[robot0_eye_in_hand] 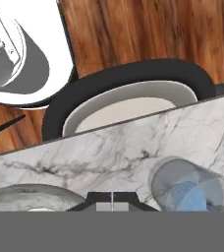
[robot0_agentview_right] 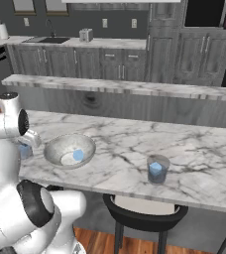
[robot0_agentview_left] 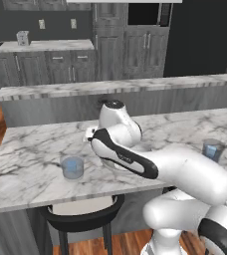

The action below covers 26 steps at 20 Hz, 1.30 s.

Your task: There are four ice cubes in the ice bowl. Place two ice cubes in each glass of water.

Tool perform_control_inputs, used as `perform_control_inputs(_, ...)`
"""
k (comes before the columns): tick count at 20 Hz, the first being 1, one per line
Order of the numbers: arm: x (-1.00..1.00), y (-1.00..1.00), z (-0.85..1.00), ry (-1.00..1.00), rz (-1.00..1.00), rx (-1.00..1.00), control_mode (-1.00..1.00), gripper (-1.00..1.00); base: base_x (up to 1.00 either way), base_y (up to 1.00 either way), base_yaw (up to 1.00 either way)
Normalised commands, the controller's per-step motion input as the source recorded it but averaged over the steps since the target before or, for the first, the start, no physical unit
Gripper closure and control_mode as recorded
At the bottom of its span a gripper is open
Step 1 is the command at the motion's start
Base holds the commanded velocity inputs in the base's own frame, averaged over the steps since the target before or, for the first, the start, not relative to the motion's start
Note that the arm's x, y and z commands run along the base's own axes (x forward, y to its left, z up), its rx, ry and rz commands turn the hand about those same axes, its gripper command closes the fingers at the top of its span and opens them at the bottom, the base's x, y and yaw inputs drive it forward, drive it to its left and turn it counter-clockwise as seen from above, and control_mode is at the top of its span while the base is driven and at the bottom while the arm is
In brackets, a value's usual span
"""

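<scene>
The gripper (robot0_eye_in_hand: 112, 202) is showing its two dark fingertips pressed together, closed, and whether anything is pinched between them is hidden. Just to one side of the fingers, the ice bowl (robot0_eye_in_hand: 28, 196) is peeking in, mostly cut off. On the other side, a glass of water (robot0_eye_in_hand: 195, 189) is lying close by, with a pale blue ice cube (robot0_eye_in_hand: 187, 197) inside. Beyond the fingers, the marble counter (robot0_eye_in_hand: 133, 142) is ending above a black stool (robot0_eye_in_hand: 128, 98). In the right base view, the bowl (robot0_agentview_right: 69, 150) is holding one ice cube (robot0_agentview_right: 78, 155), and a second glass (robot0_agentview_right: 157, 168) is standing well apart.
</scene>
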Motion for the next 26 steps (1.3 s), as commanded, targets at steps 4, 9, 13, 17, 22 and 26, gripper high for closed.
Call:
perform_control_inputs(4, -0.72, -1.0, 0.37, 0.0, 0.13, -0.09, -1.0, 1.0, 0.0, 0.0, 0.0)
perform_control_inputs(9, -0.15, -1.0, 0.4, 0.02, 0.26, -0.31, -1.0, 1.0, 0.0, 0.0, 0.0)
perform_control_inputs(13, 0.04, -0.98, 0.22, 0.01, 0.26, -0.21, -1.0, 1.0, 0.0, 0.0, 0.0)
perform_control_inputs(17, 0.27, -0.57, -0.04, -0.06, 0.03, 0.02, -1.0, 1.0, 0.0, 0.0, 0.0)
perform_control_inputs(22, 0.51, -0.03, -0.29, -0.13, -0.01, 0.06, -1.0, -1.0, 0.0, 0.0, 0.0)
perform_control_inputs(26, 0.64, 0.14, -0.26, -0.1, 0.0, 0.0, -1.0, -1.0, 0.0, 0.0, 0.0)
